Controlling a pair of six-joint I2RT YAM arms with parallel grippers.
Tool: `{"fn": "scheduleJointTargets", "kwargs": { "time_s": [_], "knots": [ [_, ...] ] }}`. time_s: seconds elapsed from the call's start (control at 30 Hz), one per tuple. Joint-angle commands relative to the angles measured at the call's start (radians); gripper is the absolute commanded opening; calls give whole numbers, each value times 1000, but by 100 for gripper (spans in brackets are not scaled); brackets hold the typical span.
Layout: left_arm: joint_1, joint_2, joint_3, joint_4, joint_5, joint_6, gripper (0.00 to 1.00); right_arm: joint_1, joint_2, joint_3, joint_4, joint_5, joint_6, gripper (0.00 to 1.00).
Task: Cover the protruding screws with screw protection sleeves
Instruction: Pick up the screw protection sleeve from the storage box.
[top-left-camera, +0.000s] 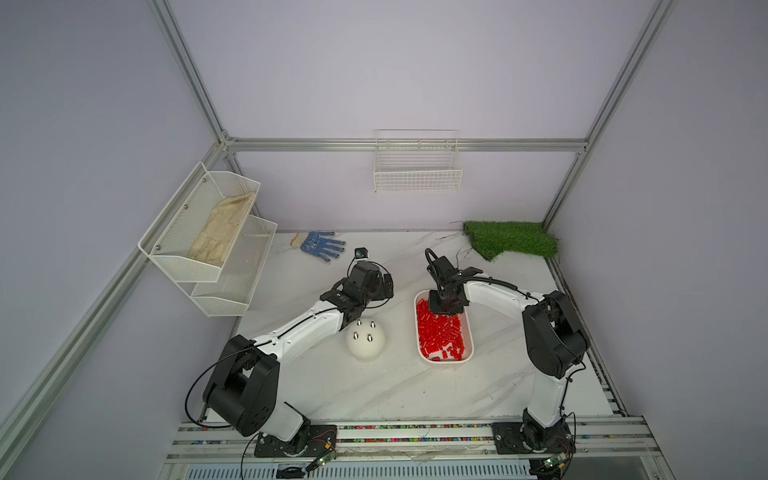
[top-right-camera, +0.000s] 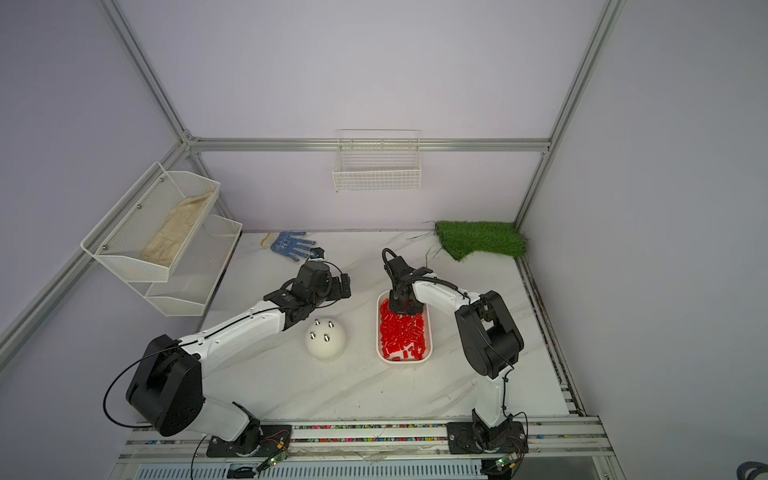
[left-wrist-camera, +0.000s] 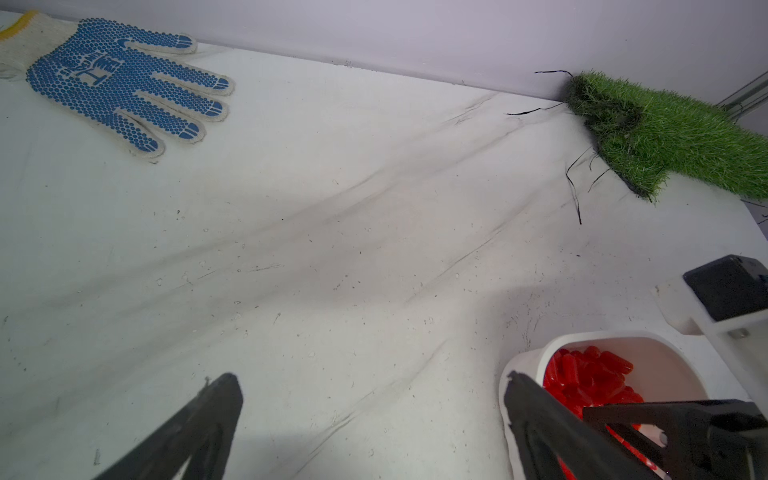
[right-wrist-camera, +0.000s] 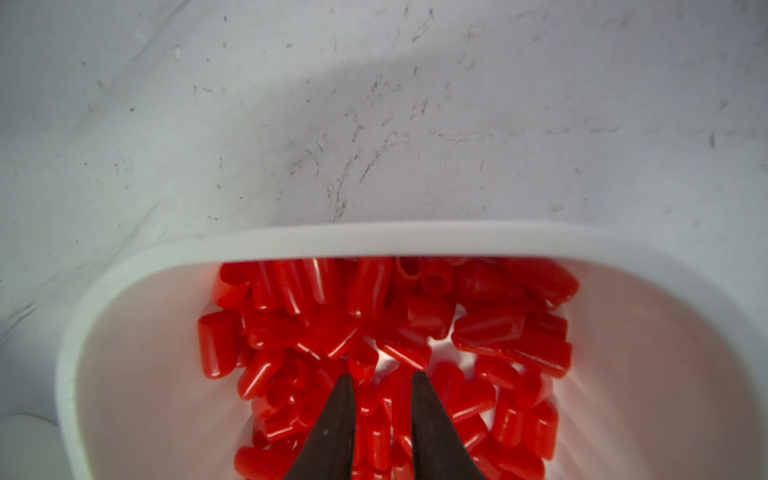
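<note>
Heaps of red sleeves (right-wrist-camera: 490, 328) filled the white tray (right-wrist-camera: 395, 237), lying mostly flat with long axes pointing every way. The right hand (right-wrist-camera: 382, 376) stood directly above them, tips down in the pile and fingers a narrow gap apart; whether they pinched a sleeve could not be told. The four protruding screws (top-left-camera: 368, 338) stood bare on the white dome (top-left-camera: 365, 351), beside the tray toward the left arm. The left hand (left-wrist-camera: 372, 390), spread wide and empty, hovered over the worktop (left-wrist-camera: 332, 249) just beyond the dome, nearer the screws.
</note>
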Motion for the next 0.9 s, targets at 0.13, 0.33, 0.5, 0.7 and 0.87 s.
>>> {"fn": "scheduleJointTargets", "kwargs": {
  "time_s": [0.13, 0.33, 0.5, 0.7, 0.87],
  "knots": [
    [-3, -41, 3, 36, -10, -12, 100, 6, -3, -21, -20, -33, -7, 27],
    [-3, -44, -5, 38, -11, -17, 100, 6, -11, -39, -15, -78, -16, 27],
    [-3, -47, -6, 40, -14, -17, 100, 6, -51, -54, -29, -102, -15, 27],
    [-4, -45, -8, 41, -14, -18, 100, 6, -57, -41, -35, -81, -1, 28],
    [-4, -55, -18, 42, -25, -19, 100, 4, -44, 4, -42, -70, 7, 27]
  ]
}}
